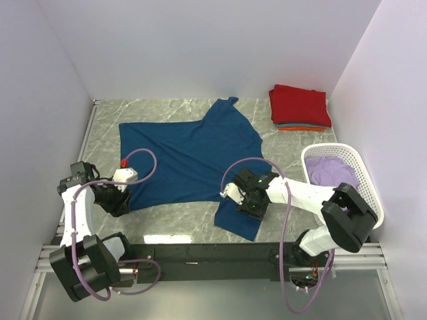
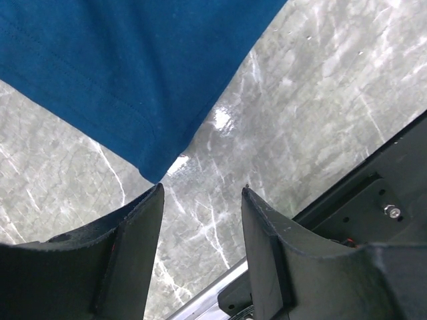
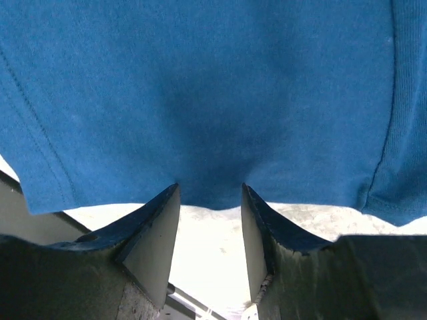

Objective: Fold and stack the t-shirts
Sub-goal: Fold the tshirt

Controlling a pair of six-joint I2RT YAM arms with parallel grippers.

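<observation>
A blue t-shirt (image 1: 187,157) lies spread on the marble table, one part reaching toward the near edge at the right. My left gripper (image 1: 117,203) hovers at the shirt's near-left corner. In the left wrist view the shirt corner (image 2: 155,170) ends just ahead of my open left gripper (image 2: 202,190), with only bare marble between the fingers. My right gripper (image 1: 251,204) is over the shirt's near-right part. In the right wrist view it (image 3: 209,187) stands open with its fingertips at the edge of the blue cloth (image 3: 200,87), gripping nothing.
A stack of folded shirts (image 1: 299,105), red on top, lies at the back right. A white basket (image 1: 374,191) at the right holds a purple garment (image 1: 331,171). The black frame rail (image 2: 373,200) runs along the table's near edge.
</observation>
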